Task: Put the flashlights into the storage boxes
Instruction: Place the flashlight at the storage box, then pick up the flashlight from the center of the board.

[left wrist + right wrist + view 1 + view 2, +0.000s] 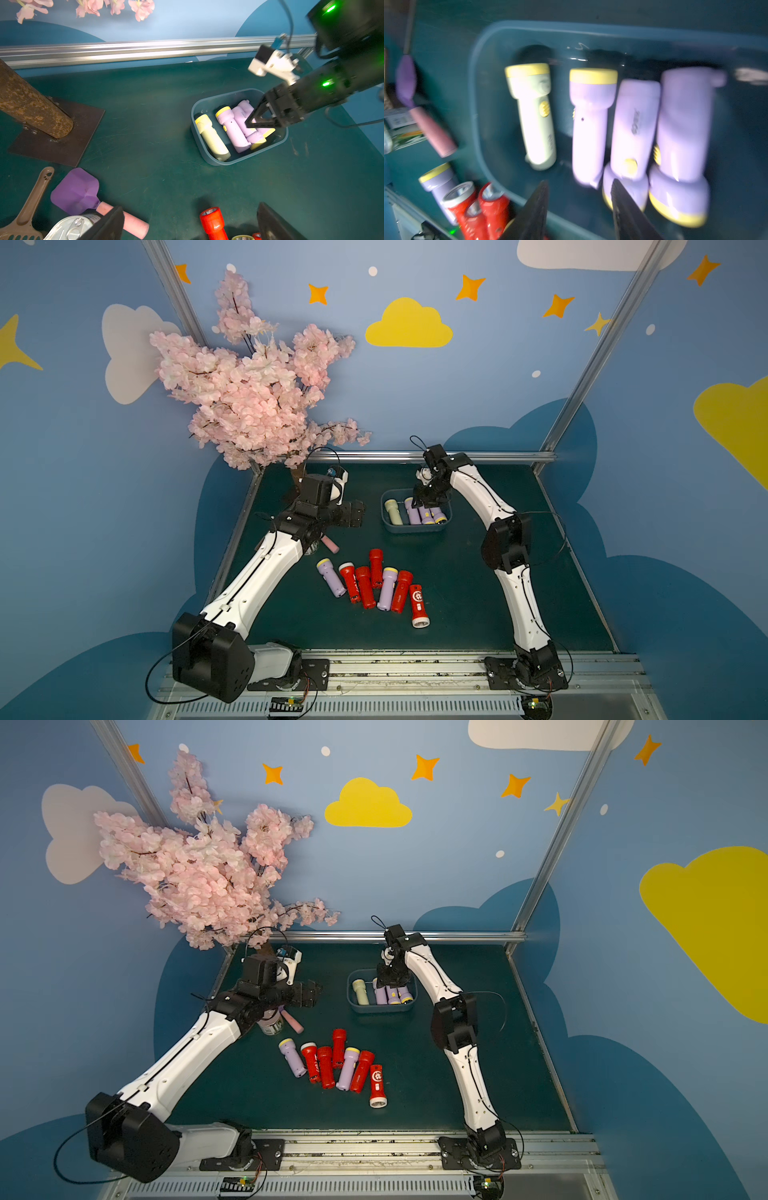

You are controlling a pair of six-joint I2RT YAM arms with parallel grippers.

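The slate-blue storage box [415, 529] [209, 160] [481, 104] sits at the back middle of the table. In it lie a pale green flashlight [393, 512] [535, 116] and three lavender flashlights [424, 514] [635, 124] side by side. My right gripper [419, 499] [579, 182] hangs just over the lavender ones, open, nothing between its fingers. Several red and lavender flashlights [374, 585] [332, 1067] lie bunched at the table's middle front. My left gripper [359, 514] [190, 207] hovers left of the box, wide open and empty, with a red flashlight [212, 220] below it.
A pink blossom tree [249, 398] stands at the back left on a rusty trunk with a dark base plate [62, 133]. Under my left arm lie a purple scoop with a pink handle [76, 191], a brown slotted scoop [31, 207] and a tin can [70, 228]. An aluminium rail [145, 52] edges the back.
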